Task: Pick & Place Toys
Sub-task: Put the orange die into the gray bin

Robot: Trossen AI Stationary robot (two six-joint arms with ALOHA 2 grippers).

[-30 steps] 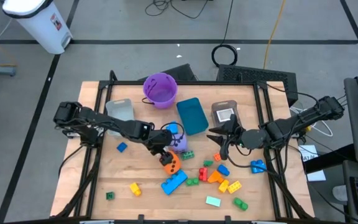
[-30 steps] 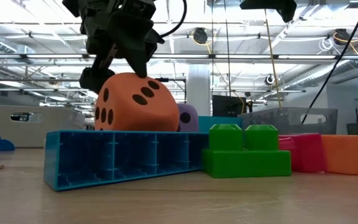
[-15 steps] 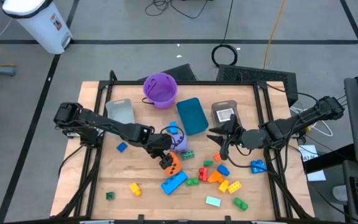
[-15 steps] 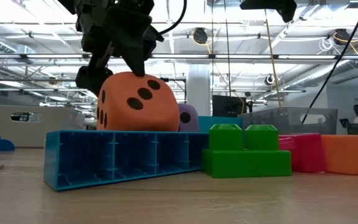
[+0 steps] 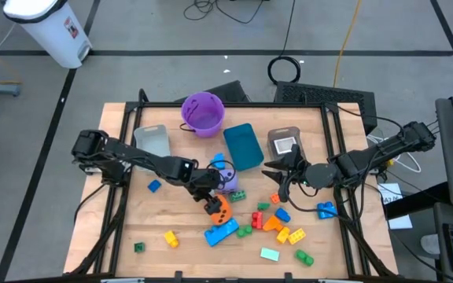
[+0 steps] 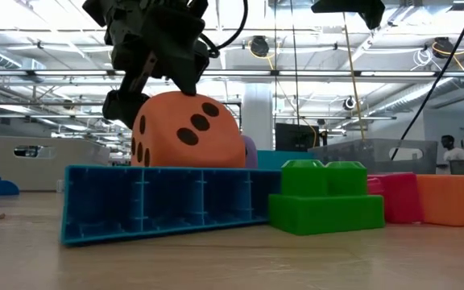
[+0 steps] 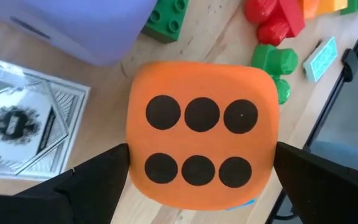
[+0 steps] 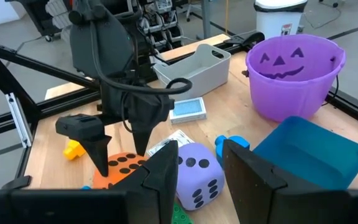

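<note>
Even, bright overhead light fills every view. In the low view, long ceiling strip lamps glow across the upper half of the frame, and the room behind sits slightly soft. The long blue plastic brick [image 6: 163, 201] in the lower left is sharp, casting a faint shadow on the pale wooden table [image 6: 232, 262]. In the left wrist view, the big orange foam die with black dots [image 7: 201, 140] is crisp at centre; the lower corners go dark and blurred. Shadows in the high view are short and soft.
</note>
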